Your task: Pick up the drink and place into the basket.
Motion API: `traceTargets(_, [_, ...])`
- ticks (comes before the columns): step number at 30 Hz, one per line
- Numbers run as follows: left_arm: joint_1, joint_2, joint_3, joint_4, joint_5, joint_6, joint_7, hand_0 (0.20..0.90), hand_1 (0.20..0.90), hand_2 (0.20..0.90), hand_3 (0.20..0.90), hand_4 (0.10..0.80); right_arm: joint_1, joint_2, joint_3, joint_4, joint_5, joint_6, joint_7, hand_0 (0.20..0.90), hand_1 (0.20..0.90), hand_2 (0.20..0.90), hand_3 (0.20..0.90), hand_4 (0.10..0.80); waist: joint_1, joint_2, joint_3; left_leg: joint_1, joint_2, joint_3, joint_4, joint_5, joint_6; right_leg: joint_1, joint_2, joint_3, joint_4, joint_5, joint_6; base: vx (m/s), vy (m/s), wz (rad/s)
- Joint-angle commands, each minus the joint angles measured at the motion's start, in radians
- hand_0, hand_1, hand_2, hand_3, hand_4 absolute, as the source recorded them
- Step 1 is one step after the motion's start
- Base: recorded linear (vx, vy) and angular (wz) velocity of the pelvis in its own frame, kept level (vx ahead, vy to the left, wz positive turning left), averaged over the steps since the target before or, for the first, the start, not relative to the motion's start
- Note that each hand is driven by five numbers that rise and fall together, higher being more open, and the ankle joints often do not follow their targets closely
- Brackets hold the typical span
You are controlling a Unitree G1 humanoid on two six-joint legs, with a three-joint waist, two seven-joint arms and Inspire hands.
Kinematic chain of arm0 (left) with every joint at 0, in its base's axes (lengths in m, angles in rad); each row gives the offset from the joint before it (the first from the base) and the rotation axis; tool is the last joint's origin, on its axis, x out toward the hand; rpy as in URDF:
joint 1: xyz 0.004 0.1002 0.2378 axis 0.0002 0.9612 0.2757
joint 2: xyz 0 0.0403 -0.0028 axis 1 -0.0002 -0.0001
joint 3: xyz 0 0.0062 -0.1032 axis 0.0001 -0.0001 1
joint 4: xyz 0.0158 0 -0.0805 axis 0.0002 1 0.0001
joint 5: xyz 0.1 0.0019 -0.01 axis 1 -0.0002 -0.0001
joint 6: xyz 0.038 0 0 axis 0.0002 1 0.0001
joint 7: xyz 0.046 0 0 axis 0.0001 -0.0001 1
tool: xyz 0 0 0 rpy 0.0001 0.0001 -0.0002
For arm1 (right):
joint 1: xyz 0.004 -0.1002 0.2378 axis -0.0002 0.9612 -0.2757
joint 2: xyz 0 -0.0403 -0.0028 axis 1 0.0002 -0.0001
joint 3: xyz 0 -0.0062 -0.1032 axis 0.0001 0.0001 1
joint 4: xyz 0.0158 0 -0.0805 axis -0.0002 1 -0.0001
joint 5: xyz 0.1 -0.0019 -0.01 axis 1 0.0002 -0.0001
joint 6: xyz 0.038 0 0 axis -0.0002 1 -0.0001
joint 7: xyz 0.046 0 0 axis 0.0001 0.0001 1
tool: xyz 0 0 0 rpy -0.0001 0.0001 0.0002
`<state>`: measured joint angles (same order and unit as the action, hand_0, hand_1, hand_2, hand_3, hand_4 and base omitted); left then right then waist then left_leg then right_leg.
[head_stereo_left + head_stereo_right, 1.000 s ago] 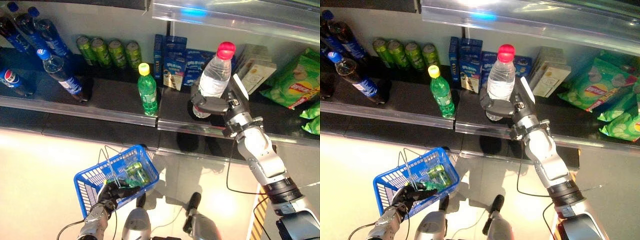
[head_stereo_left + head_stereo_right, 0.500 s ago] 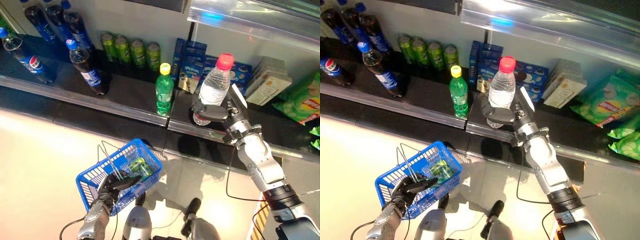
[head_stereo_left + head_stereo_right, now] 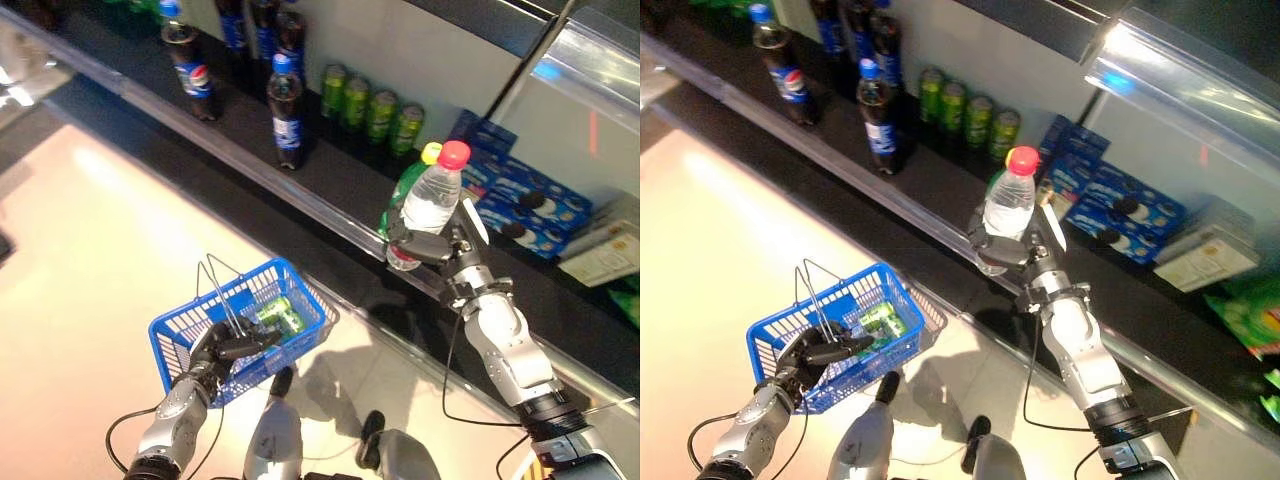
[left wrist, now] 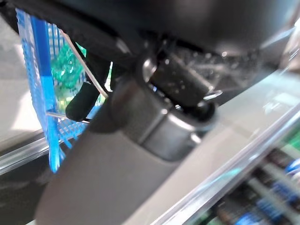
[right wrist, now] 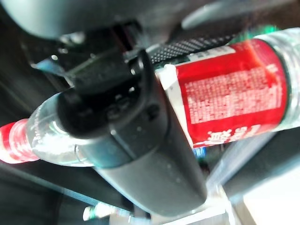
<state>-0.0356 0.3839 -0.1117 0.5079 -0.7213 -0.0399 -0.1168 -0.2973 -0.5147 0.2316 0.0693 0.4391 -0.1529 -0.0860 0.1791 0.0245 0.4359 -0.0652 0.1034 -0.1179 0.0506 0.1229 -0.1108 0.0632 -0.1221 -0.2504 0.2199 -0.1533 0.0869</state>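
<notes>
Upright above the shelf edge, a clear water bottle points its red cap up and slightly away, its body clasped by the right hand. Lower left, the left hand grips the blue basket by its wire handle, green cans inside.

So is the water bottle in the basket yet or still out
Out. The right hand grips the water bottle upright by the shelf; the basket hangs from the left hand, apart.
</notes>
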Motion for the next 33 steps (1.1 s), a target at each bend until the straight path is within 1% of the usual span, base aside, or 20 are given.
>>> traceTargets(1, [-0.103,0.027,-0.045,-0.248,-0.089,-0.183,-0.124,0.3,0.3,0.3,0.2,0.1,-0.124,-0.025,-0.026,-0.06,-0.015,-0.162,-0.022,0.3,0.3,0.3,0.2,0.1,-0.004,-0.081,-0.23,-0.053,-0.024,0.116,0.083,-0.032,0.016,0.055,0.015,-0.015,-0.157,0.107,-0.027,-0.268,0.077,0.65])
traceTargets(2, [-0.101,0.022,-0.052,-0.266,-0.093,-0.184,-0.121,0.3,0.3,0.3,0.2,0.1,-0.122,-0.035,-0.026,-0.068,0.0,-0.157,-0.013,0.3,0.3,0.3,0.2,0.1,-0.019,-0.098,-0.234,-0.034,-0.037,0.135,0.154,-0.075,0.026,0.051,-0.005,-0.021,-0.171,0.123,-0.03,-0.25,0.129,0.65])
traceTargets(3, [-0.093,0.021,-0.062,-0.285,-0.103,-0.196,-0.113,0.3,0.3,0.3,0.2,0.1,-0.107,-0.043,-0.036,-0.083,0.009,-0.155,0.008,0.3,0.3,0.3,0.2,0.1,-0.036,-0.112,-0.242,-0.015,-0.057,0.13,0.214,-0.113,0.043,0.037,-0.021,-0.018,-0.178,0.142,-0.029,-0.223,0.158,0.63])
traceTargets(4, [-0.078,0.02,-0.06,-0.32,-0.113,-0.191,-0.116,0.3,0.3,0.3,0.2,0.1,-0.079,-0.057,-0.053,-0.103,0.021,-0.156,0.028,0.3,0.3,0.3,0.2,0.1,-0.053,-0.116,-0.26,0.008,-0.079,0.126,0.227,-0.135,0.056,0.016,-0.03,-0.019,-0.181,0.159,-0.025,-0.154,0.175,0.52])
traceTargets(5, [-0.072,0.018,-0.057,-0.351,-0.119,-0.172,-0.128,0.3,0.3,0.3,0.2,0.1,-0.052,-0.06,-0.068,-0.119,0.016,-0.153,0.03,0.3,0.3,0.3,0.2,0.1,-0.065,-0.107,-0.275,0.055,-0.083,0.13,0.182,-0.157,0.055,0.007,-0.027,-0.027,-0.184,0.168,-0.019,-0.077,0.213,0.47])
traceTargets(6, [-0.074,0.029,-0.069,-0.38,-0.128,-0.151,-0.153,0.3,0.3,0.3,0.2,0.1,-0.019,-0.043,-0.08,-0.132,-0.01,-0.154,0.014,0.3,0.3,0.3,0.2,0.1,-0.081,-0.085,-0.298,0.127,-0.061,0.16,0.051,-0.162,0.046,0.006,-0.021,-0.058,-0.196,0.178,-0.004,-0.022,0.15,0.37])
traceTargets(7, [-0.074,0.029,-0.069,-0.38,-0.128,-0.151,-0.153,0.3,0.3,0.3,0.2,0.1,-0.019,-0.043,-0.08,-0.132,-0.01,-0.154,0.014,0.3,0.3,0.3,0.2,0.1,-0.081,-0.085,-0.298,0.127,-0.061,0.16,0.051,-0.162,0.046,0.006,-0.021,-0.058,-0.196,0.178,-0.004,-0.01,0.115,0.63])
traceTargets(8, [-0.075,0.032,-0.076,-0.381,-0.127,-0.153,-0.164,0.3,0.3,0.3,0.2,0.1,-0.009,-0.038,-0.083,-0.136,-0.02,-0.155,0.007,0.3,0.3,0.3,0.2,0.1,-0.085,-0.079,-0.304,0.146,-0.053,0.172,0.006,-0.155,0.044,0.011,-0.019,-0.067,-0.205,0.181,0.0,-0.001,0.1,0.91])
traceTargets(9, [-0.076,0.04,-0.095,-0.409,-0.129,-0.142,-0.171,0.3,0.3,0.3,0.2,0.1,0.008,-0.029,-0.086,-0.161,-0.034,-0.14,-0.013,0.3,0.3,0.3,0.2,0.1,-0.089,-0.07,-0.317,0.173,-0.047,0.183,-0.063,-0.147,0.042,0.021,-0.018,-0.08,-0.231,0.191,0.012,0.0,0.141,0.88])
traceTargets(10, [-0.076,0.042,-0.1,-0.417,-0.131,-0.142,-0.174,0.3,0.3,0.3,0.2,0.1,0.01,-0.029,-0.086,-0.166,-0.03,-0.135,-0.017,0.3,0.3,0.3,0.2,0.1,-0.09,-0.068,-0.32,0.178,-0.046,0.185,-0.075,-0.146,0.043,0.025,-0.018,-0.083,-0.238,0.194,0.015,0.003,0.176,0.51])
traceTargets(14, [-0.069,0.05,-0.119,-0.461,-0.129,-0.151,-0.187,0.3,0.3,0.3,0.2,0.1,0.023,-0.02,-0.085,-0.182,-0.039,-0.126,-0.025,0.3,0.3,0.3,0.2,0.1,-0.086,-0.062,-0.328,0.201,-0.059,0.185,-0.119,-0.141,0.048,0.035,-0.029,-0.09,-0.258,0.212,0.035,0.004,0.123,0.09])
traceTargets(15, [-0.065,0.057,-0.121,-0.483,-0.133,-0.144,-0.192,0.3,0.3,0.3,0.2,0.1,0.037,-0.012,-0.087,-0.184,-0.046,-0.128,-0.024,0.3,0.3,0.3,0.2,0.1,-0.083,-0.06,-0.331,0.208,-0.067,0.187,-0.123,-0.144,0.054,0.037,-0.037,-0.09,-0.26,0.219,0.044,0.011,0.116,0.26])
traceTargets(19, [-0.065,0.08,-0.123,-0.544,-0.157,-0.135,-0.214,0.3,0.3,0.3,0.2,0.1,0.064,-0.011,-0.085,-0.198,-0.041,-0.132,-0.009,0.3,0.3,0.3,0.2,0.1,-0.078,-0.064,-0.336,0.215,-0.083,0.193,-0.12,-0.155,0.07,0.032,-0.058,-0.087,-0.255,0.231,0.059,0.008,0.116,0.09])
traceTargets(23, [-0.089,0.086,-0.131,-0.604,-0.183,-0.113,-0.232,0.3,0.3,0.3,0.2,0.1,0.063,-0.004,-0.076,-0.2,-0.044,-0.124,-0.008,0.3,0.3,0.3,0.2,0.1,-0.072,-0.071,-0.339,0.221,-0.091,0.198,-0.119,-0.163,0.08,0.024,-0.072,-0.09,-0.251,0.241,0.069,0.004,0.072,0.02])
traceTargets(29, [-0.111,0.097,-0.143,-0.672,-0.192,-0.098,-0.249,0.3,0.3,0.3,0.2,0.1,0.052,-0.006,-0.063,-0.205,-0.032,-0.108,-0.001,0.3,0.3,0.3,0.2,0.1,-0.064,-0.076,-0.343,0.223,-0.094,0.199,-0.119,-0.169,0.086,0.023,-0.081,-0.091,-0.252,0.244,0.075,0.004,0.025,-0.01])
traceTargets(33, [-0.131,0.108,-0.151,-0.733,-0.179,-0.105,-0.267,0.3,0.3,0.3,0.2,0.1,0.042,-0.005,-0.04,-0.212,-0.034,-0.091,0.02,0.3,0.3,0.3,0.2,0.1,-0.057,-0.079,-0.351,0.223,-0.094,0.2,-0.121,-0.17,0.086,0.032,-0.083,-0.094,-0.262,0.242,0.076,0.004,0.017,0.01])
